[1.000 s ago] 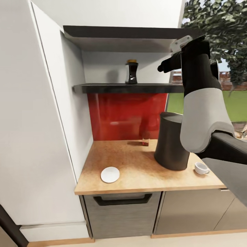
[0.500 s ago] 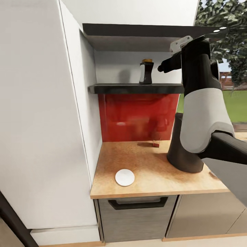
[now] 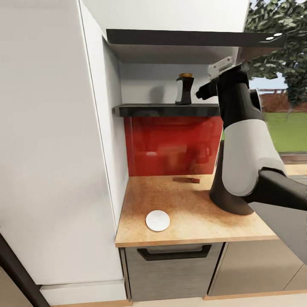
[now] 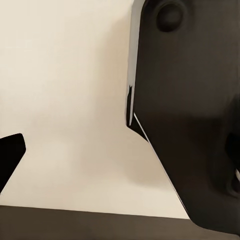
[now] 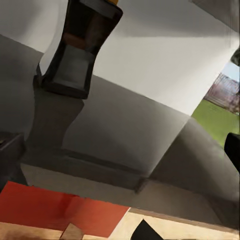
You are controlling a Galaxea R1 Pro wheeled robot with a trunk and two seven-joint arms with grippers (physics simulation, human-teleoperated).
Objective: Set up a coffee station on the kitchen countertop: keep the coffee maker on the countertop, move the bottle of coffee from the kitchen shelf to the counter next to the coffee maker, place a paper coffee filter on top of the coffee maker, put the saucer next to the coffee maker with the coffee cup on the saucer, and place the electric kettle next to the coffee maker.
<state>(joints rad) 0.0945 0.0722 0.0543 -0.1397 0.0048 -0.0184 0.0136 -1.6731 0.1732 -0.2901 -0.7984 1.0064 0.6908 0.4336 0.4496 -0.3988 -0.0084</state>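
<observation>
Bottle of coffee [image 3: 184,89] stands upright on the kitchen shelf [image 3: 166,110], the right hand [image 3: 201,92] raised just to its right, grip state unclear. Saucer [image 3: 157,221] lies near the surface's [image 3: 187,204] front edge.

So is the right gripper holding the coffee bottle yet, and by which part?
No. The bottle of coffee stands free on the kitchen shelf; the right gripper is beside it, apart.

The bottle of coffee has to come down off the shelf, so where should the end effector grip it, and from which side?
Grip the bottle of coffee at its narrow waist, coming level from the open front of the kitchen shelf. It stands upright, with a second slab close overhead.
</observation>
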